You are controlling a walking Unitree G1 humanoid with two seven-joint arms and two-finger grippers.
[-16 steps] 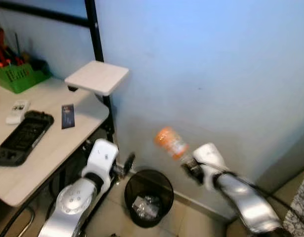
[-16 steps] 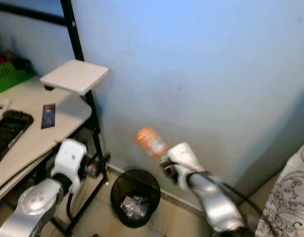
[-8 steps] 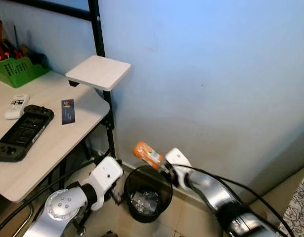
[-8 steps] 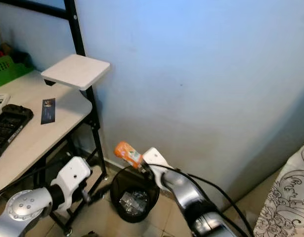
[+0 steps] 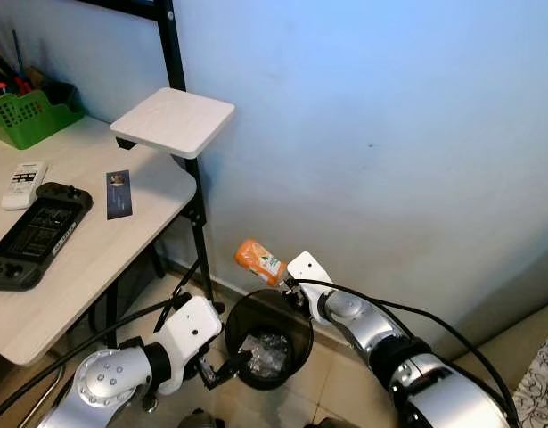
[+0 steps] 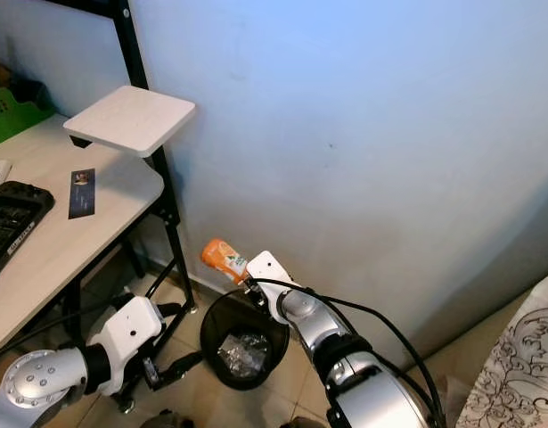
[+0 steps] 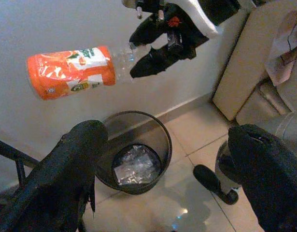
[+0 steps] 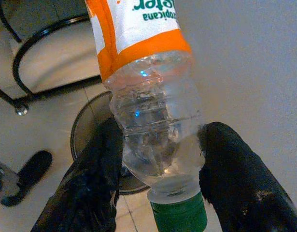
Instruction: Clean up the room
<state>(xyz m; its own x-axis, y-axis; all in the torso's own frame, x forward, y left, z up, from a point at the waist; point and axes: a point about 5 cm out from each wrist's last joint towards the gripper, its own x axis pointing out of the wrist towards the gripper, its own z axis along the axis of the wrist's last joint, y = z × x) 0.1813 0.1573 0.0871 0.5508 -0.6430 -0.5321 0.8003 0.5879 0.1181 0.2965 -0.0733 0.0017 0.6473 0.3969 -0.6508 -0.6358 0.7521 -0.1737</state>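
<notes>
A clear plastic bottle (image 5: 258,259) with an orange label and a green cap hangs tilted just above the far rim of a black mesh trash bin (image 5: 306,328). My right gripper (image 5: 287,283) is shut on the bottle's neck, its black fingers (image 8: 90,183) pressing both sides of the clear plastic (image 8: 153,121). The bin (image 7: 163,141) stands on the tiled floor by the blue wall and holds crumpled wrapping. My left gripper (image 5: 231,364) sits above the bin, off its near left side, open with nothing between its fingers (image 7: 76,154). From there it sees the bottle (image 7: 73,70) ahead.
A pale desk (image 5: 95,259) on a black frame stands to the left, carrying a black handheld console (image 5: 33,236), a white remote (image 5: 22,183), a dark card (image 5: 118,193) and a green basket (image 5: 28,111). A white shelf (image 5: 174,122) juts out. Patterned fabric (image 6: 514,374) lies bottom right.
My right gripper has brought the bottle down and leftward, from mid-air to just over the bin. The left arm has dipped slightly. The camera tilted too.
</notes>
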